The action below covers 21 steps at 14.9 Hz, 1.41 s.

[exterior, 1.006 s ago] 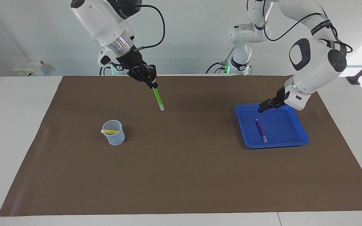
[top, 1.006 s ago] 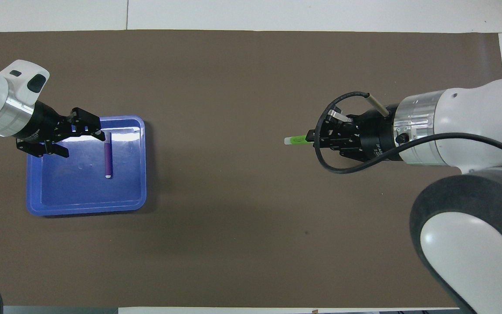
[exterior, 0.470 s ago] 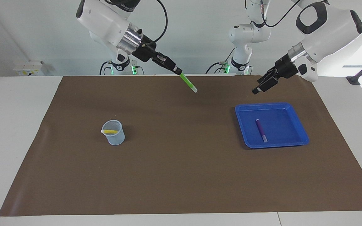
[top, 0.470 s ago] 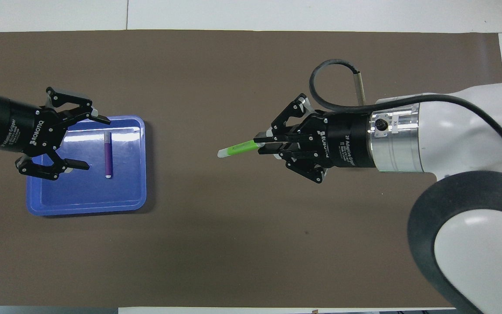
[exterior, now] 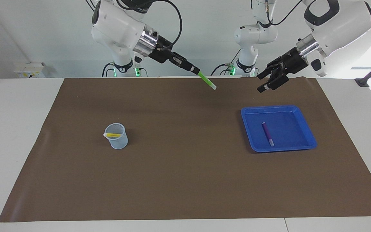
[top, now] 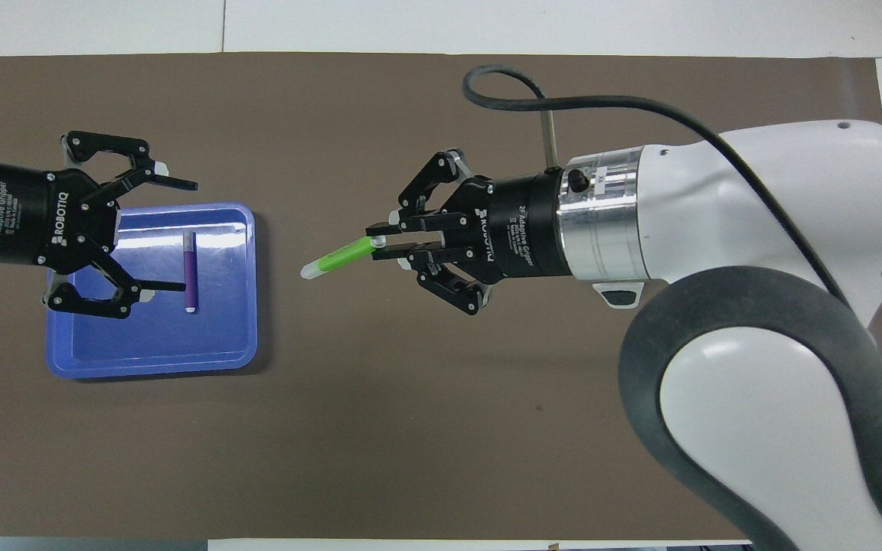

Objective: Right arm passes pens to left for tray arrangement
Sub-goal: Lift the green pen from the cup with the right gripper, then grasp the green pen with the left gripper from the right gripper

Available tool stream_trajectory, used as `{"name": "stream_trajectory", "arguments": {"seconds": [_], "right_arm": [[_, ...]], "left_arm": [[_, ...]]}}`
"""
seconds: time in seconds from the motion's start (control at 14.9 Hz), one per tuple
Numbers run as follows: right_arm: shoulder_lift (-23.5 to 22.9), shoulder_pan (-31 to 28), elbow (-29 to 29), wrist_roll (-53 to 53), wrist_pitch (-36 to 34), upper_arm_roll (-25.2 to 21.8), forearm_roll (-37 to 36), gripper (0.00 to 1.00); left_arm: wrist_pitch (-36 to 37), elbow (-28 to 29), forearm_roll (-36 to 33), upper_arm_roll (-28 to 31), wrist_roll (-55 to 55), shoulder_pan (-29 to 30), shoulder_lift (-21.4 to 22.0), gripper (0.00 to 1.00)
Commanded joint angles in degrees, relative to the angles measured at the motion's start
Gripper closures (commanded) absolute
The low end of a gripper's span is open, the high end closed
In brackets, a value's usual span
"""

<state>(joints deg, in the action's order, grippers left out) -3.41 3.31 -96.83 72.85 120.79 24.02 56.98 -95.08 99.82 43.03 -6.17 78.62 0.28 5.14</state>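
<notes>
Inside shallow square blue tray [exterior: 304, 135]: purple pen [exterior: 267, 133]. Inside round plastic cup [exterior: 118, 141]: yellow pen [exterior: 113, 135]. Right gripper [top: 377, 246] clenched on slim green pen [top: 334, 260]; left gripper [top: 181, 233] released, over the tray.

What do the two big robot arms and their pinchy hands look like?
Both arms are glossy white with dark grey joint caps and a shiny silver ring at the wrist. The left gripper and right gripper are black, with two thin fingers on jointed links and white ROBOTIQ lettering. A black cable loops over the right arm's wrist.
</notes>
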Motion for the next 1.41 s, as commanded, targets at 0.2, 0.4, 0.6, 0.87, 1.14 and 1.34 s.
{"name": "stream_trajectory", "arguments": {"seconds": [0.2, 0.4, 0.6, 0.87, 1.14, 1.34], "right_arm": [[-4.59, -0.50, 4.02, 5.28, 4.01, 4.72, 0.94, 1.00], [-4.51, -0.15, 4.02, 5.37, 4.97, 5.68, 0.59, 1.00], [-4.50, -0.06, 3.85, 5.37, 5.86, 6.48, 0.15, 1.00], [-4.50, -0.06, 3.85, 5.28, 5.95, 6.48, -0.11, 1.00], [-4.50, -0.06, 3.93, 5.19, 6.03, 6.48, -0.99, 1.00], [-4.50, -0.06, 3.93, 5.11, 5.95, 6.48, -1.08, 1.00]], "left_arm": [[-6.42, 1.26, 1.62, -3.41, 18.03, -3.08, 1.10, 0.00], [-9.24, 4.06, 1.53, -3.41, 20.34, -5.37, 2.41, 0.00], [-10.30, 6.79, 1.53, -3.50, 20.95, -5.81, 4.08, 0.00], [-11.01, 7.67, 1.45, -3.77, 21.84, -5.99, 4.70, 0.01], [-10.57, 7.67, 1.18, -3.68, 21.84, -5.72, 5.49, 0.26], [-10.39, 7.67, 1.01, -3.68, 21.92, -5.81, 5.58, 0.41]]}}
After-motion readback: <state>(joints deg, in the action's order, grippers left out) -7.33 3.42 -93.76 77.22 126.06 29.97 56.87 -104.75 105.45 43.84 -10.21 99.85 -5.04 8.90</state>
